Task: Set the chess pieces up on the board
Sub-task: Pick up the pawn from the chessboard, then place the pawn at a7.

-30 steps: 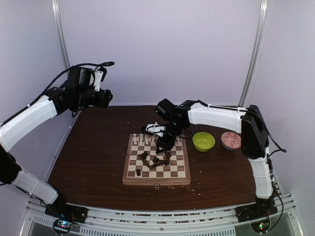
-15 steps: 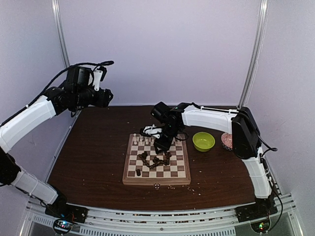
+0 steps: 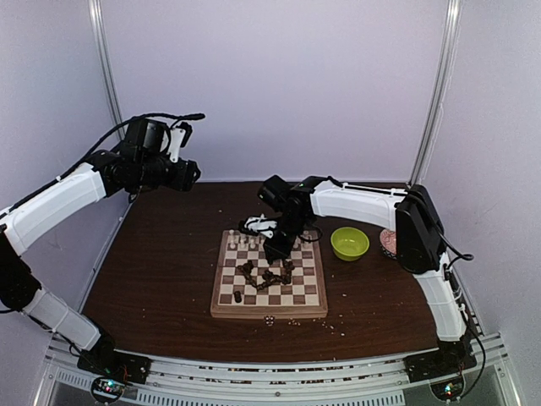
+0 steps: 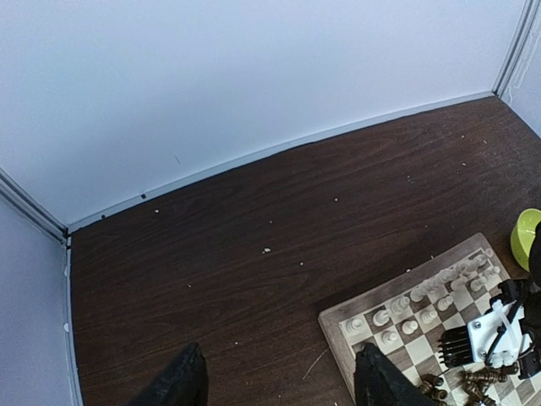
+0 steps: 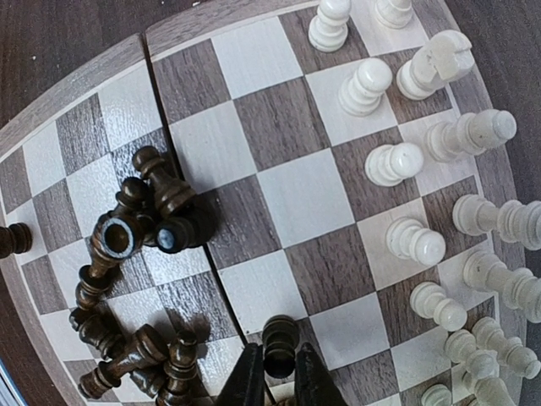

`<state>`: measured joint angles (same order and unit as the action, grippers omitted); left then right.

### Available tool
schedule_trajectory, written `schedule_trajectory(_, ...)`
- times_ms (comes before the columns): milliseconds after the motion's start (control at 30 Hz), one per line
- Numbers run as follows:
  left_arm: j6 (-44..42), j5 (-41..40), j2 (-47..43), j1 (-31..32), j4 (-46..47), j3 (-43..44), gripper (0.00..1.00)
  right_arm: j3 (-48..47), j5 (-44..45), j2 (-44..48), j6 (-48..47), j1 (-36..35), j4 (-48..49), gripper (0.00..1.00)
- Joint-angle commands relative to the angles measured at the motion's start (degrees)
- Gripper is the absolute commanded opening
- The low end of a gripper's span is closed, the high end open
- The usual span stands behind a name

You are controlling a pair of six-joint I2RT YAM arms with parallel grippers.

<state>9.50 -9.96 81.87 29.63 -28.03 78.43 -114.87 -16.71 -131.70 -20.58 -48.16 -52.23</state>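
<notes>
The board (image 3: 225, 302) lies mid-table, with cream-white pieces (image 3: 245, 241) standing along its far rows and a heap of dark brown pieces (image 3: 266, 275) lying in the middle. One dark piece (image 3: 237, 296) stands alone near the front left. My right gripper (image 3: 275, 251) hovers over the board's far middle, shut on a dark brown piece (image 5: 280, 345) between its fingers (image 5: 248, 381). In the right wrist view the dark heap (image 5: 139, 222) is at left and the white pieces (image 5: 427, 169) at right. My left gripper (image 3: 188, 176) is raised high at the back left, open and empty, fingers (image 4: 179, 382) wide apart.
A lime-green bowl (image 3: 349, 243) and a red patterned bowl (image 3: 395, 242) stand right of the board. Pale crumbs (image 3: 292, 320) lie scattered in front of the board and over the dark wood table (image 3: 161, 262). Walls close the back and sides.
My left arm has swung a little right and lower. My right gripper has shifted slightly left over the board's far middle, still holding the dark piece.
</notes>
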Motion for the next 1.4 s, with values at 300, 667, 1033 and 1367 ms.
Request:
schedule_trajectory(300,0.33,2.22,0.41,-0.17,0.83,2.29,0.61,-2.20,-0.03,-2.29,1.21,-0.35,-1.10,0.14)
schedule_trajectory(667,0.05,1.82,-0.54,-0.14,0.35,2.51,0.61,0.42,-0.01,9.37,0.87,0.73,-1.14,0.05)
schedule_trajectory(1033,0.22,2.46,-0.66,-0.18,0.09,2.57,0.61,37.11,-1.59,33.08,-7.73,3.51,7.92,0.04)
schedule_trajectory(1367,0.26,2.46,0.15,-0.12,-0.18,2.69,0.61,45.22,-0.66,33.22,-8.69,0.84,11.74,0.04)
